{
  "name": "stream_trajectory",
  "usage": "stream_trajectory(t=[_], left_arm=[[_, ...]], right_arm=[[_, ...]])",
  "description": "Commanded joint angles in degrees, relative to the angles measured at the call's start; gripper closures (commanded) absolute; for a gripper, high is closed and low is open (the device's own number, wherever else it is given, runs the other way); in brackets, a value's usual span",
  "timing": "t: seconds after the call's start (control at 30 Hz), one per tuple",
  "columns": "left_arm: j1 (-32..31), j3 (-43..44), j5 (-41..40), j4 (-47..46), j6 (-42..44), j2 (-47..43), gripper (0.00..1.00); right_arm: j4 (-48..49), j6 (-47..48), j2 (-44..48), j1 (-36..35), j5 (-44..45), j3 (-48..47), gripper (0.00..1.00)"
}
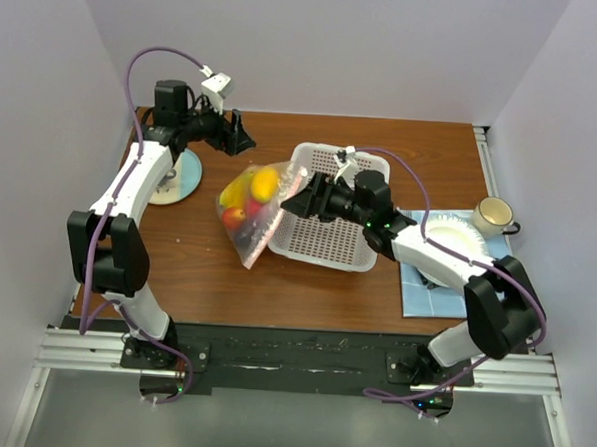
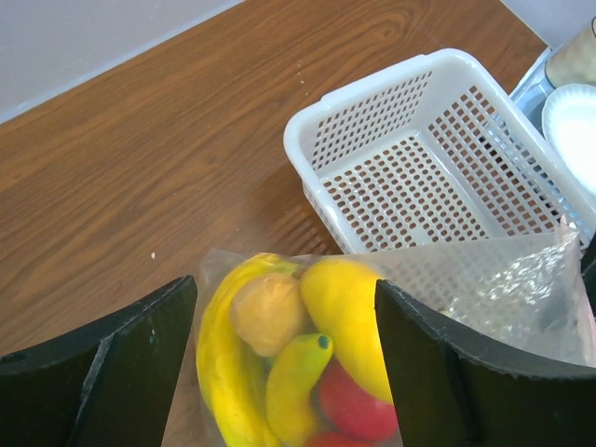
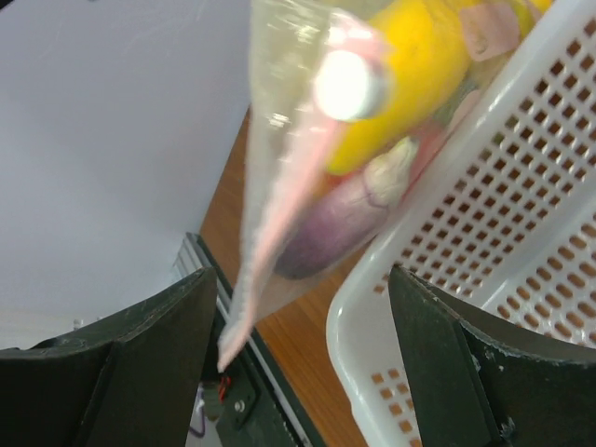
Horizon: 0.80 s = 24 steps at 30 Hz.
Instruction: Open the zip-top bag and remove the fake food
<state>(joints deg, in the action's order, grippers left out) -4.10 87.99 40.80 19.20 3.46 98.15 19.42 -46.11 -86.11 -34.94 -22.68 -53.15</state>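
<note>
The clear, crinkly zip-top bag (image 1: 249, 243) of glossy plastic fake food (image 1: 263, 185) leans against the white perforated basket (image 1: 322, 257) on the counter (image 1: 305, 284). Its pink zipper strip (image 3: 265, 233) runs lengthwise between the spread jaws of the right claw (image 1: 292, 199). The left claw (image 1: 241, 138), also spread, hovers farther off.

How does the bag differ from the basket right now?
The bag is clear, crinkly film; the basket is rigid white mesh. The bag holds the fake food; the basket looks empty. The bag slumps against the basket's left wall, while the basket sits flat. Both rest on the table.
</note>
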Motion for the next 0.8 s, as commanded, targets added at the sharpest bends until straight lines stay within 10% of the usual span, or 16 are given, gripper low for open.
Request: stream_trajectory(t=[0.0, 0.47, 0.77], left_arm=[[-0.6, -4.0, 2.2, -5.2, -1.9, -1.3, 0.18], [-1.7, -6.3, 1.0, -4.9, -0.6, -1.1, 0.21], [-1.1, -2.9, -0.3, -3.9, -0.5, -0.1, 0.22]], right_arm=[[4.7, -2.1, 5.6, -0.3, -1.0, 4.3, 0.21], [12.2, -5.3, -2.0, -1.6, -1.4, 1.6, 0.26], [-5.6, 8.0, -5.1, -2.1, 2.9, -15.6, 0.71]])
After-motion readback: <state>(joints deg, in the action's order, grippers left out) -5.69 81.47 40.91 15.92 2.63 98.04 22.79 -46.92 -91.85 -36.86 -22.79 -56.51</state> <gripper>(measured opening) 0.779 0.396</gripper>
